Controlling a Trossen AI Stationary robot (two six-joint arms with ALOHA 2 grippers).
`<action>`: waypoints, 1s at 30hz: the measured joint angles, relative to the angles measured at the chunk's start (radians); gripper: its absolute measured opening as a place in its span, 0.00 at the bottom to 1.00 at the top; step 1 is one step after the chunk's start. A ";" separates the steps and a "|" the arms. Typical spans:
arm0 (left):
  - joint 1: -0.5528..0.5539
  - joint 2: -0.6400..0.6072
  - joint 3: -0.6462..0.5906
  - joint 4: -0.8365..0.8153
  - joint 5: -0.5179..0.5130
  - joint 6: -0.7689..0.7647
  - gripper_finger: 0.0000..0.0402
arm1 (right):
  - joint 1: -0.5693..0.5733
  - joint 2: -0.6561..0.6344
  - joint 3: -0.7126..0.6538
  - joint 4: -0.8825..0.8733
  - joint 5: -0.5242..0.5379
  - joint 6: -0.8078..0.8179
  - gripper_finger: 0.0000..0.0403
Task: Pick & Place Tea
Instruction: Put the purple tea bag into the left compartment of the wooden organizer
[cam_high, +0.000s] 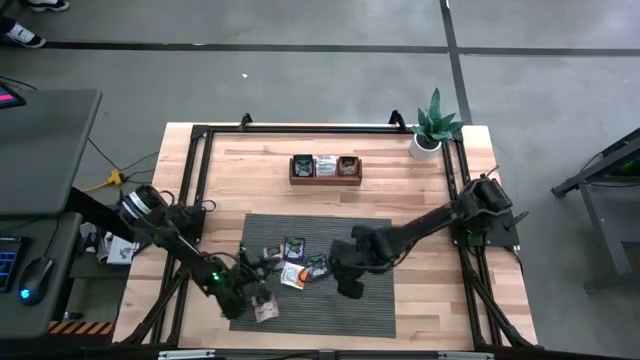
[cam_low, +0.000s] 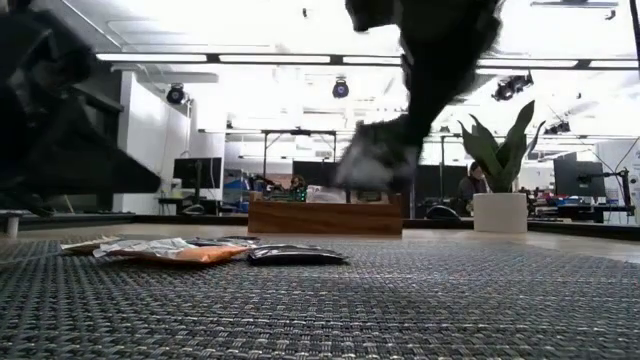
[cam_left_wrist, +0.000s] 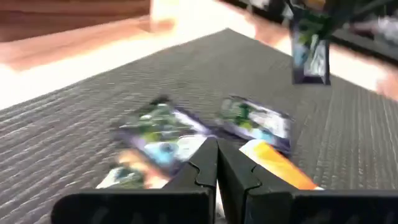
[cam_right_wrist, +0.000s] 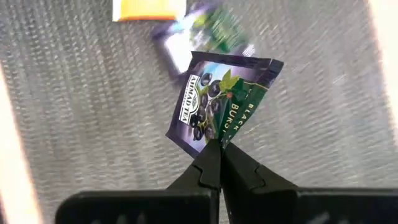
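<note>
A wooden tabletop is being used as the work surface, with a grey woven mat laid across its near half, a wooden tray of sachets at the far side and a potted plant in the far right corner.

One purple sachet is being pinched by the right claw at its lower corner and is being held clear above the mat. The remaining tea sachets are lying scattered on the mat between the two arms.

The left claw is being held pressed together, with nothing seen between its fingers, low over the scattered sachets near the mat's left edge.

The sachet is judged to be very light, thin and pliable, with a slick foil skin. A corner pinch is being seen to let it hang tilted; a grip further in along an edge is judged steadier.
</note>
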 joint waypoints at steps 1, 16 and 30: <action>-0.019 -0.013 -0.026 -0.009 -0.032 -0.033 0.00 | -0.013 0.000 0.025 -0.034 0.019 -0.043 0.00; -0.106 -0.044 -0.089 -0.007 -0.145 -0.156 0.00 | -0.253 0.000 0.126 -0.178 0.094 -0.645 0.00; -0.105 -0.044 -0.088 -0.007 -0.149 -0.173 0.00 | -0.426 0.000 0.126 -0.027 0.230 -1.206 0.00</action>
